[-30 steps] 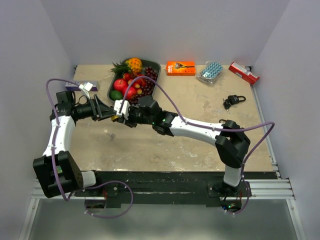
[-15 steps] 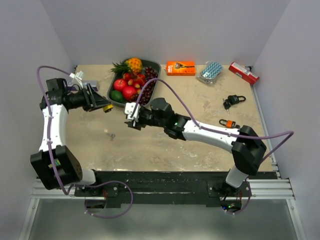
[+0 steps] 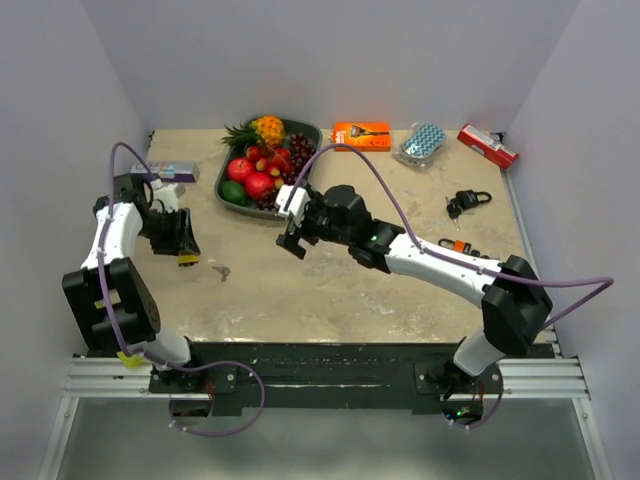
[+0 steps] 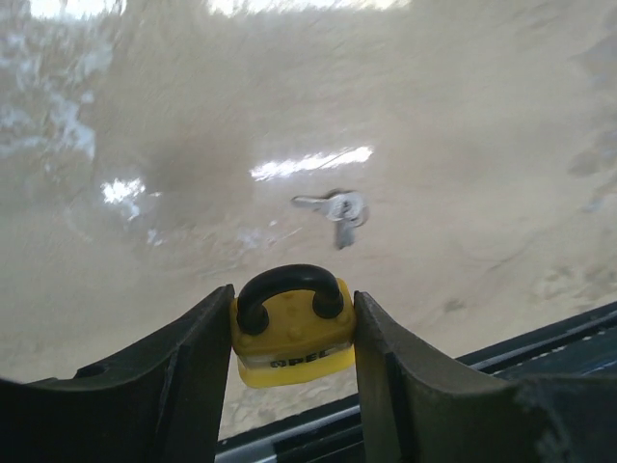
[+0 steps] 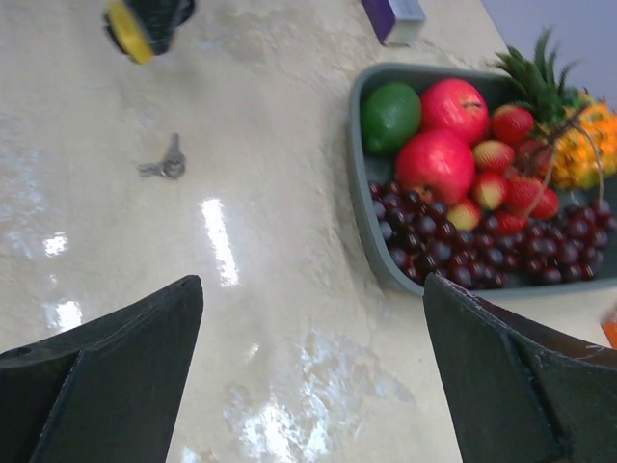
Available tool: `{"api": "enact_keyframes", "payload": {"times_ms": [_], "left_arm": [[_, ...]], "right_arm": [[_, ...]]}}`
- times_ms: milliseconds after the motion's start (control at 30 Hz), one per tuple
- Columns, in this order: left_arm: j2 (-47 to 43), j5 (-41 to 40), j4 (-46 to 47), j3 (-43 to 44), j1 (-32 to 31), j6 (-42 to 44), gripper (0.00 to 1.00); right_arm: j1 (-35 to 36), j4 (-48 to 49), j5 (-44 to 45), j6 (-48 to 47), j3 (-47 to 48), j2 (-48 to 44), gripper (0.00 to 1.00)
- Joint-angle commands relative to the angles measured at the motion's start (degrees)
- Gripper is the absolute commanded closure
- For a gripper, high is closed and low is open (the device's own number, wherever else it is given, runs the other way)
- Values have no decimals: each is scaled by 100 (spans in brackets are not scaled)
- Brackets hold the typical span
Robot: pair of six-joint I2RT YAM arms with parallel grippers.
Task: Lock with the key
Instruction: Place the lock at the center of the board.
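Our left gripper (image 4: 292, 299) is clenched on the yellow padlock (image 4: 292, 340), low over the counter (image 3: 350, 290). The key (image 4: 333, 207) lies loose nearby. Our right gripper (image 5: 313, 289) hangs spread and empty, and we judge setting the padlock down on the counter comes next.

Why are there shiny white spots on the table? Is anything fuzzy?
Left wrist view: glare streaks the glossy beige table above the small silver keys, which look slightly soft; the yellow padlock with a black shackle is sharper. Right wrist view: similar white patches, padlock at the top edge blurred. Top external view: even light, no strong glare.
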Motion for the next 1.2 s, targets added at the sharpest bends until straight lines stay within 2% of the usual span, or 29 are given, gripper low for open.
{"api": "enact_keyframes", "payload": {"times_ms": [0, 400, 667, 733, 967, 1000, 1167], "left_arm": [[371, -1144, 21, -198, -153, 424, 100], [1276, -1663, 363, -181, -558, 214, 99], [1558, -1821, 487, -198, -698, -32, 98], [1594, -1830, 522, -233, -698, -76, 94], [1629, -1865, 539, -251, -707, -138, 60], [1629, -1866, 531, -225, -699, -147, 50], [1629, -1874, 311, 29, -698, -147, 25]], "right_arm": [[-230, -208, 180, 266, -84, -338, 1], [-512, -349, 250, 310, -286, -531, 1], [-609, -366, 268, 328, -383, -636, 1], [-626, -384, 268, 328, -383, -636, 1], [-740, -489, 250, 337, -392, -707, 1], [-758, -507, 241, 354, -392, -715, 1], [-1004, -709, 57, 407, -330, -733, 1]]}}
